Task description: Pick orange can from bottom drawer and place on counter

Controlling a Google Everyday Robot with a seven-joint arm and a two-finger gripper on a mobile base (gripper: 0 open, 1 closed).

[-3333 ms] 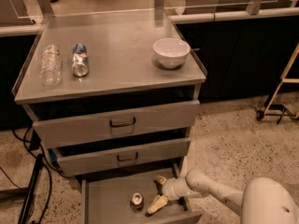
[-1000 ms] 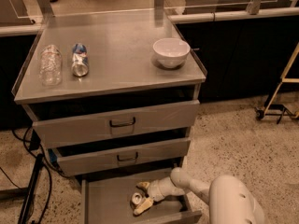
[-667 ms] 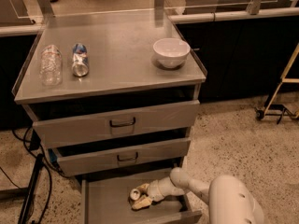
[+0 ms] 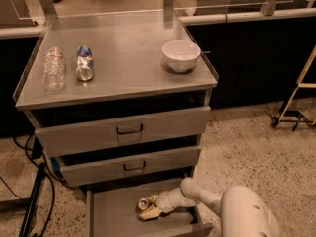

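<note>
The orange can stands in the open bottom drawer, its silver top facing up, near the drawer's middle. My gripper reaches in from the right, low inside the drawer, with its pale fingers closed on either side of the can. The can rests on the drawer floor. The counter is the steel top of the cabinet, well above the gripper.
On the counter lie a clear plastic bottle and a blue-and-silver can at the left, and a white bowl stands at the right. Two upper drawers with black handles are slightly open. Cables and a black stand are at the left.
My gripper has moved left across the bottom drawer to the orange can and closed around it. The can has barely shifted. The things on the counter have not moved.
</note>
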